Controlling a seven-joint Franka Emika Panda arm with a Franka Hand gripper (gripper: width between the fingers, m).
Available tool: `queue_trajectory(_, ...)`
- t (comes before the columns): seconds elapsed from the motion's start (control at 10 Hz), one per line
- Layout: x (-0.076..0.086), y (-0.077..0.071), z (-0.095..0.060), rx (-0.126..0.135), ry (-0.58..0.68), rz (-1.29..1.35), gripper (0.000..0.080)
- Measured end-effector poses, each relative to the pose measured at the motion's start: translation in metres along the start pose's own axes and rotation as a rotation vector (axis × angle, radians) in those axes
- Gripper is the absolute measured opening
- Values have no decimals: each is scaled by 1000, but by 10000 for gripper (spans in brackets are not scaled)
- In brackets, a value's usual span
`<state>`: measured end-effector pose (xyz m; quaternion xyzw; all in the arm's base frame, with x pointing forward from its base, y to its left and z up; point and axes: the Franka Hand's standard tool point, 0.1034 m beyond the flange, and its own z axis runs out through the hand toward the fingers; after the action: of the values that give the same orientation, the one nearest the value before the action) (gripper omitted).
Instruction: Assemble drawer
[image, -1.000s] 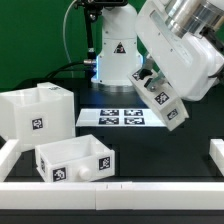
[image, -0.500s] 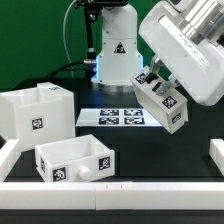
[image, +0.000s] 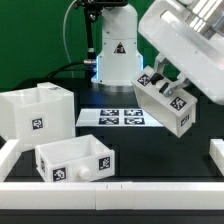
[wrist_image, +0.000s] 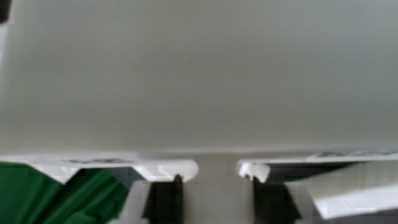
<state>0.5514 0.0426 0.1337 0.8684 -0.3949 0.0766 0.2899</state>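
Note:
My gripper (image: 162, 82) is shut on the knob of a small white drawer tray (image: 166, 108) with black-and-white tags. It holds the tray tilted in the air at the exterior view's right, above the table. In the wrist view the tray (wrist_image: 196, 80) fills most of the picture, and its knob sits between my dark fingers (wrist_image: 166, 195); the gripper (wrist_image: 215, 192) is closed on it. The large boxy housing (image: 35, 115) stands at the exterior view's left. A second small tray (image: 75, 160) with a round knob (image: 84, 173) stands in front, near the front rail.
The marker board (image: 113, 117) lies flat on the dark table behind the trays, below the robot's base (image: 116, 55). Low white rails edge the table at the front (image: 110, 190), the left (image: 6, 150) and the right (image: 215, 150).
My arm has moved toward the exterior view's right with the tray in the gripper. The tray has shifted right and slightly lower. The housing and the front tray have not moved.

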Motion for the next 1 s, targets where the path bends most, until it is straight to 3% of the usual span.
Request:
queue_trajectory(0.1, -9, 3, 3, -51, -17, 1, 169)
queue_trajectory(0.2, -14, -2, 3, -53, -26, -12, 169)
queue_trajectory(0.3, -14, -5, 2, -38, -29, -11, 169)
queue_trajectory(0.6, -2, -25, 4, 91, 2, -45, 169)
queue_trajectory(0.7, 8, -36, -6, 215, 17, -31, 169)
queue_trajectory(0.8, 14, -30, -13, 318, 14, -8, 169)
queue_trajectory(0.9, 13, -18, -16, 368, 4, 8, 169)
queue_trajectory(1.0, 10, -15, -20, 431, -3, 3, 169)
